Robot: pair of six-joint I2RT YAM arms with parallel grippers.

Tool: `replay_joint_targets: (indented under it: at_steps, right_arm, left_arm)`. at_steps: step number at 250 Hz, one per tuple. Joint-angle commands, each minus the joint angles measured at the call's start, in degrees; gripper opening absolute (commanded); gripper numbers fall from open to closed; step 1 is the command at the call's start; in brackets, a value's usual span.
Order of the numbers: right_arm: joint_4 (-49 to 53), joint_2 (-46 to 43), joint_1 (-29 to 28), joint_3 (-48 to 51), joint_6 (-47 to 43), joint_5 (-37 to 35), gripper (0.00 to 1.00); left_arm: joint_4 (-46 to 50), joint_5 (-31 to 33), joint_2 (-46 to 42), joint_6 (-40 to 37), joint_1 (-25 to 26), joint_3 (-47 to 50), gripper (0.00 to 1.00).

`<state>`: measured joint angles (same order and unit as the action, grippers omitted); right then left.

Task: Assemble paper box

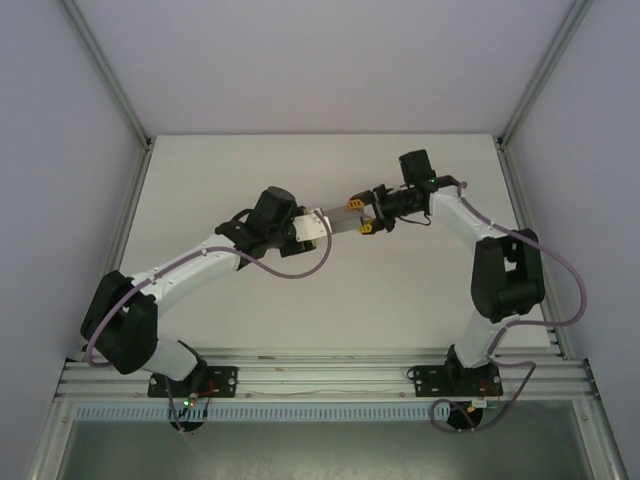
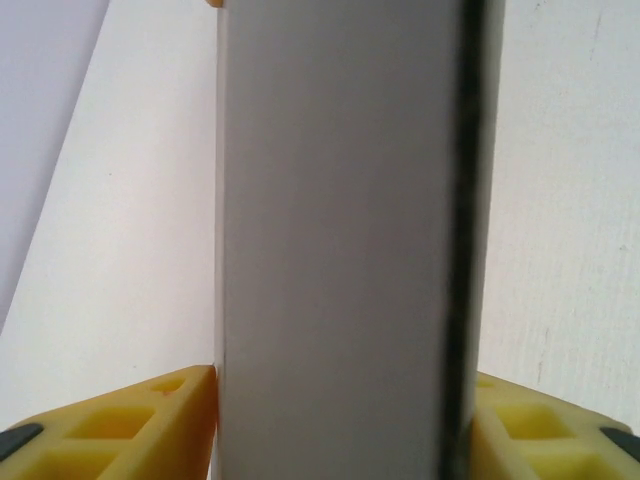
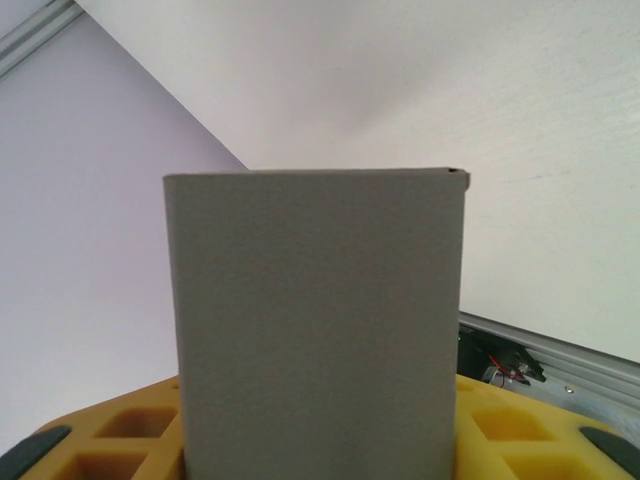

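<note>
Roughly over the middle of the tabletop [image 1: 250, 170], a little nearer its far edge than its near one, the paper box [image 1: 338, 214] is held between the two arms, which reach in from opposite sides and meet there. The left gripper [image 1: 314, 227] comes in from the left and is clamped on the box's left end. The right gripper [image 1: 360, 215] comes in from the right and is clamped on the other end, its yellow fingers [image 1: 365, 228] showing on either side of the grey card. From the left wrist the paper box [image 2: 340, 240] appears as a tall, folded grey body with a dark edge running down its right side. It is pinched between two yellow fingers [image 2: 130, 425] that touch it on both sides, with the white tabletop behind. From the right wrist a flat grey face of the paper box [image 3: 315, 320] stands upright with a neat folded top edge, seated between that gripper's yellow fingers [image 3: 100, 440], which press against both of its sides. An aluminium rail [image 1: 320, 375] runs along the near edge of the tabletop, where both arm bases are bolted.
</note>
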<state>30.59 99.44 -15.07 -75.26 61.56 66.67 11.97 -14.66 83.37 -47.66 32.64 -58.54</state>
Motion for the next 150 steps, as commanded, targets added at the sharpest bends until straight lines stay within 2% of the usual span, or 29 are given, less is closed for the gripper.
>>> replay_joint_targets:
  at_steps: [1,18,27,35,48,51,86,118,130,140,150]
  right_arm:
    - [-2.46,-4.43,-1.15,2.15,2.72,2.12,0.54]
    - [-7.73,-5.99,-1.1,4.62,5.31,-0.16,0.54]
    - [-9.5,-6.68,-0.92,5.67,6.06,-1.17,0.6]
    - [-9.52,-7.26,-0.55,6.17,5.2,-2.55,0.69]
    - [-5.27,-8.38,0.67,6.28,1.58,-7.21,0.97]
    - [-3.92,-8.79,0.92,6.21,0.48,-8.73,1.0]
    - [2.02,-15.47,3.46,6.52,-13.45,-32.35,1.0]
    - [-4.4,-23.35,3.69,9.73,-31.82,-57.57,1.0]
    - [-9.38,-26.37,3.8,12.43,-38.24,-62.42,1.0]
    - [-12.34,-29.04,3.85,14.7,-39.53,-65.53,1.0]
    - [-17.51,-31.38,3.95,17.8,-41.97,-65.81,1.0]
  left_arm:
    - [-4.42,2.44,-2.15,-0.03,-0.28,-0.48,0.51]
    - [-3.8,2.09,-2.15,-0.67,-0.3,-0.64,0.48]
    - [-3.32,2.08,-2.03,-0.64,-0.3,-0.78,0.47]
    - [-2.57,2.14,-1.91,-0.42,-0.3,-1.12,0.46]
    - [-0.57,1.84,-1.72,-0.15,-0.39,-1.89,0.44]
    - [-0.2,1.9,-1.66,0.0,-0.39,-1.96,0.44]
    - [4.82,-1.81,-1.15,0.16,-1.0,-2.38,0.43]
    - [15.56,-8.93,1.26,-1.67,-2.16,-5.59,0.43]
    - [18.06,-8.94,2.58,-0.6,-2.45,-6.99,0.43]
    - [19.67,-8.96,3.76,0.34,-2.79,-7.81,0.43]
    - [21.1,-9.81,4.86,0.73,-3.3,-8.16,0.42]
